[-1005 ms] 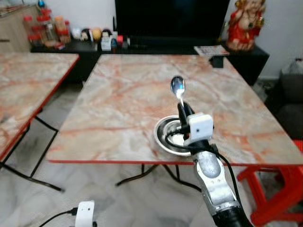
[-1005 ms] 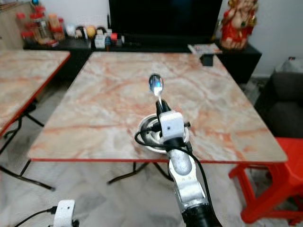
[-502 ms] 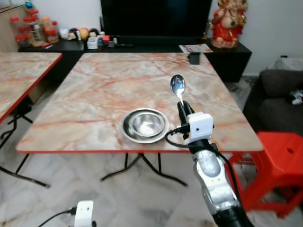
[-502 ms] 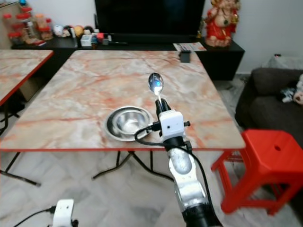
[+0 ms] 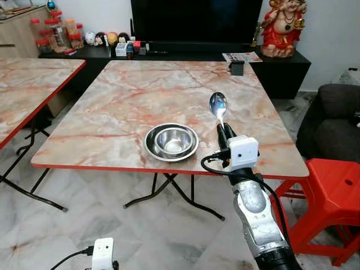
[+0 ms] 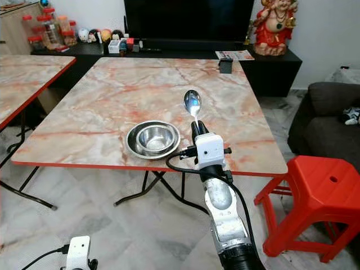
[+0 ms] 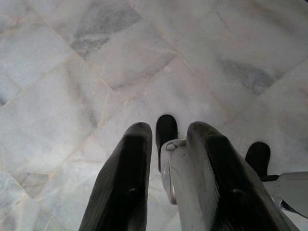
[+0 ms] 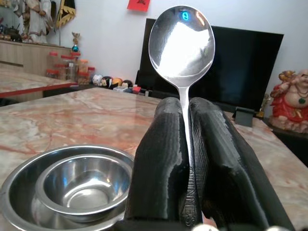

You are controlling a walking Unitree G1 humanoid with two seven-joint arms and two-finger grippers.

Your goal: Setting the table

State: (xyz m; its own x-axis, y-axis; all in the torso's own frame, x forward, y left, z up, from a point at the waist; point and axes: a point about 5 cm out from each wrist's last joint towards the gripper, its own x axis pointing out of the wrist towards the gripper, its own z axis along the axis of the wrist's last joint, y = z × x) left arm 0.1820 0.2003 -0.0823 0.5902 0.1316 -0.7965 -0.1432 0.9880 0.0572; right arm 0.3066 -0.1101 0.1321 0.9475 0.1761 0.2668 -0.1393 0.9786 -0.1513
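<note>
Swung a little since half a second back, so bowl (image 5: 171, 142) and table (image 5: 124, 107) now sit more centred, red stool (image 5: 332, 194) at right. Right gripper (image 5: 224, 133) clamped on spoon (image 5: 218, 106), held upright just right of the bowl. Left gripper (image 7: 168, 159) narrowly parted over floor (image 7: 96, 62), holding nothing.

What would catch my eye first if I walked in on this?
A shiny spoon held upright, its handle pinched between the black fingers of the robot's right gripper, at the near edge of the marble-patterned table. Just left of it, a small steel bowl sits inside a wider steel dish.
</note>
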